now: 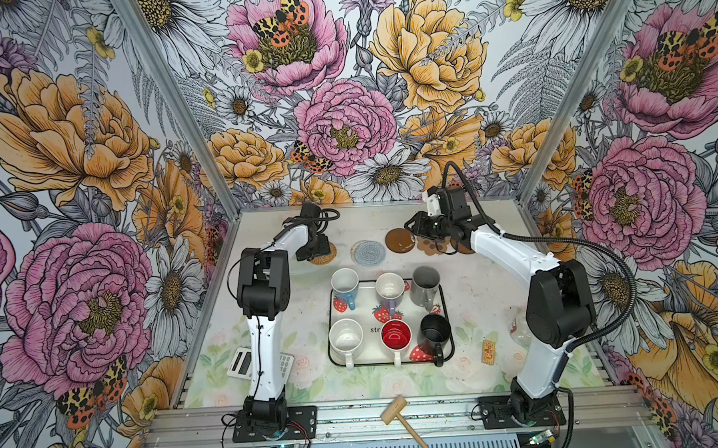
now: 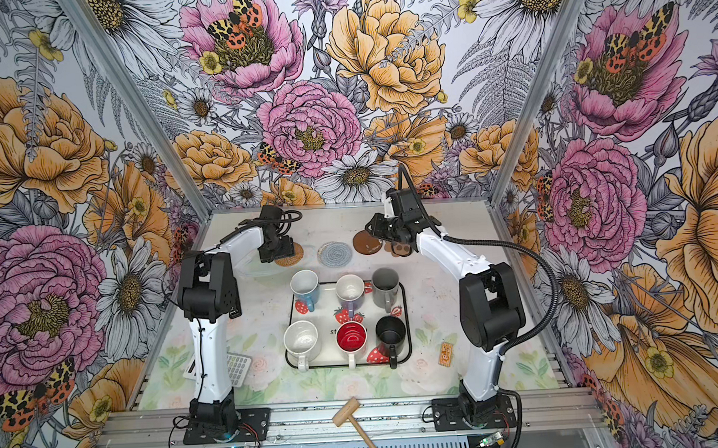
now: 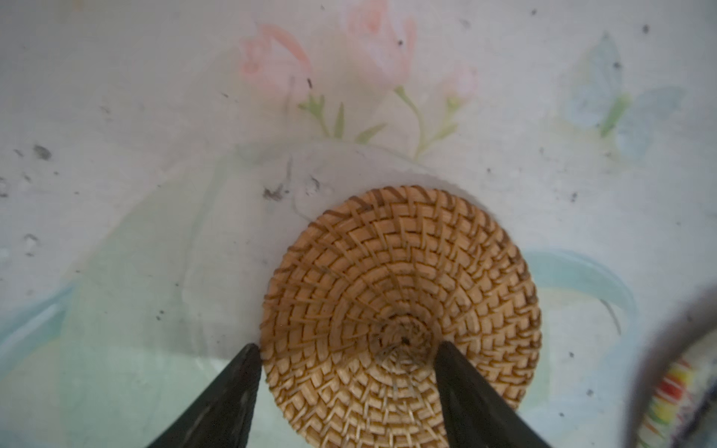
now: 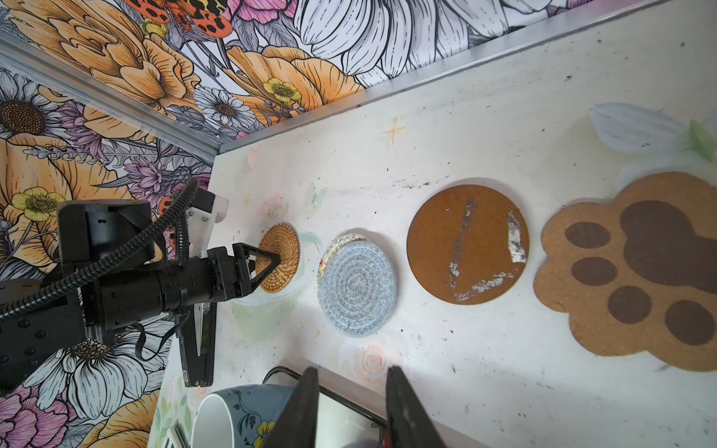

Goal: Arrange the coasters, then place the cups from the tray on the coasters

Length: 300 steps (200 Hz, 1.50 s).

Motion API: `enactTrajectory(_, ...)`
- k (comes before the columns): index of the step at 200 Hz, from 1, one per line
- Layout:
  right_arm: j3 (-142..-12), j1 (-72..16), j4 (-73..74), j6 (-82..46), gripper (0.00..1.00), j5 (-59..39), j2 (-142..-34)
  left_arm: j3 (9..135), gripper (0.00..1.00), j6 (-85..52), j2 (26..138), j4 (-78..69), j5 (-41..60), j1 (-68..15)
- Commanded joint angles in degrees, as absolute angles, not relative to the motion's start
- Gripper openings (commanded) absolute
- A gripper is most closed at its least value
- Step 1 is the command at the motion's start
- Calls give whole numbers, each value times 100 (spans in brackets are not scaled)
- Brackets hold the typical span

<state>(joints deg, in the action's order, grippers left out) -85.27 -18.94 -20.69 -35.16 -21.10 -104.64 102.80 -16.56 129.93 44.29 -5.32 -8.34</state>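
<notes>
At the back of the table lie the coasters in a row: woven tan (image 1: 324, 255), grey-blue (image 1: 368, 252) with a beige edge (image 4: 336, 243) showing under it, a brown disc (image 1: 399, 240), and the paw shape (image 1: 432, 246). My left gripper (image 3: 349, 345) is open low over the tan coaster (image 3: 399, 279), one fingertip at its edge, the other at its centre. My right gripper (image 4: 351, 368) hangs open and empty above the brown disc (image 4: 467, 244). Six cups stand on the tray (image 1: 363, 310): light blue (image 1: 345, 286), lavender (image 1: 389, 290), grey (image 1: 426, 286), white (image 1: 345, 338), red-inside (image 1: 396, 335), black (image 1: 435, 332).
A grey calculator (image 1: 247, 363) lies behind the left arm at the front left. A small orange packet (image 1: 488, 351) lies right of the tray. A wooden mallet (image 1: 394, 410) rests on the front rail. Walls close in the back and both sides.
</notes>
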Motion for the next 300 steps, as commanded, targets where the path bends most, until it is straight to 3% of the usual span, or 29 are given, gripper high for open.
enactTrajectory(1,-8633,-1926,-1959,-3600,32,-2203,-10586,10579,72,-1696,13229,4651,-756,-705)
enactTrajectory(85,-8994,-2082,-1943,-3681,32,-2282,-11027,10990,72,-1563,13410,4926,-1144,-434)
enactTrajectory(110,-9510,-2186,-1951,-3670,32,-2542,-11444,11144,77,-1547,13136,4915,-1105,-482)
enactTrajectory(160,-10226,-2224,-2066,-3633,33,-2908,-12138,11651,77,-1377,12481,4913,-1134,-856)
enactTrajectory(198,-10375,-2197,-2443,-3397,34,-2922,-12404,11953,77,-1127,12561,4915,-590,-1394)
enactTrajectory(263,-10257,-2129,-3014,-2962,35,-2969,-12577,12428,61,-910,13523,4913,13,-1937)
enactTrajectory(300,-10001,-2120,-3080,-2894,35,-3082,-12625,12637,60,-973,13921,4913,129,-2012)
